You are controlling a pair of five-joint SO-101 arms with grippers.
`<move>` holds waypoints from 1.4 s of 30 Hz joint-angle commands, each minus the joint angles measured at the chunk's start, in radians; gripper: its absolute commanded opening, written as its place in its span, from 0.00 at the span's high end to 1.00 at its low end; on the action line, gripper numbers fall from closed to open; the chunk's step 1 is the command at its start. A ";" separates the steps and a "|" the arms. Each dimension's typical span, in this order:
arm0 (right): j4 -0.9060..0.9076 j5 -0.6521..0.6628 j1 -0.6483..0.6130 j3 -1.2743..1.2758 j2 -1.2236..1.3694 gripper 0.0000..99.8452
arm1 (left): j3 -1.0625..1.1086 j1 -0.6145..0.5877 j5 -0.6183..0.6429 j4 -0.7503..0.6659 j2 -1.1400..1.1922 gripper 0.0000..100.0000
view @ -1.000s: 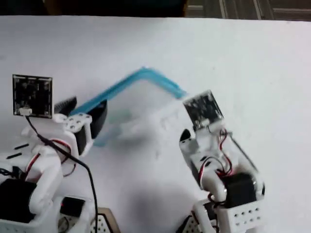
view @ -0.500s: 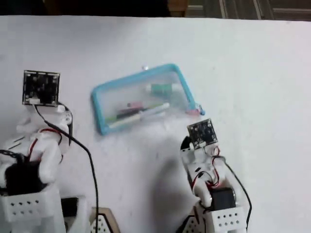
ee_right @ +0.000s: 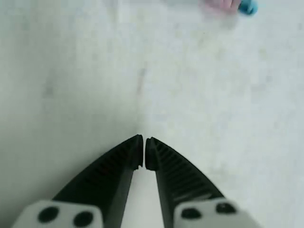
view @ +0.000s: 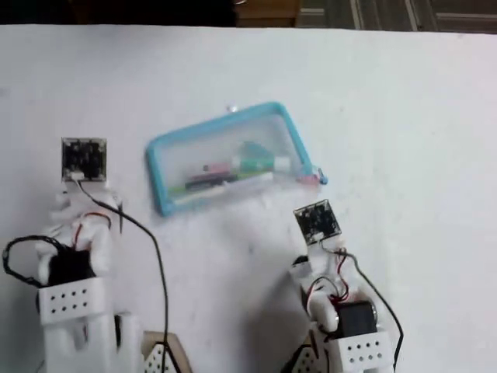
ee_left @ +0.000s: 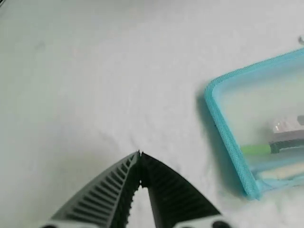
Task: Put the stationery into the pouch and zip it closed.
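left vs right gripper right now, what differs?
Place: the left gripper sits off the pouch end away from the zipper pull; the right gripper sits short of the pull's corner.
Tips: the left gripper's touch; the right gripper's leave a hairline gap.
Shared: both are shut, hold nothing, and are over bare table.

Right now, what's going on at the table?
Neither arm is handling anything. The pouch lies flat on the table with the stationery inside it. The left gripper and the right gripper are both shut on nothing, each apart from the pouch. Its zip pull sits at one corner; whether it is fully closed, I cannot tell.
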 commanded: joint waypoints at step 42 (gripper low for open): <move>0.031 0.006 0.007 0.009 -0.016 0.98 | 0.402 -0.001 -0.006 -0.400 -0.018 0.98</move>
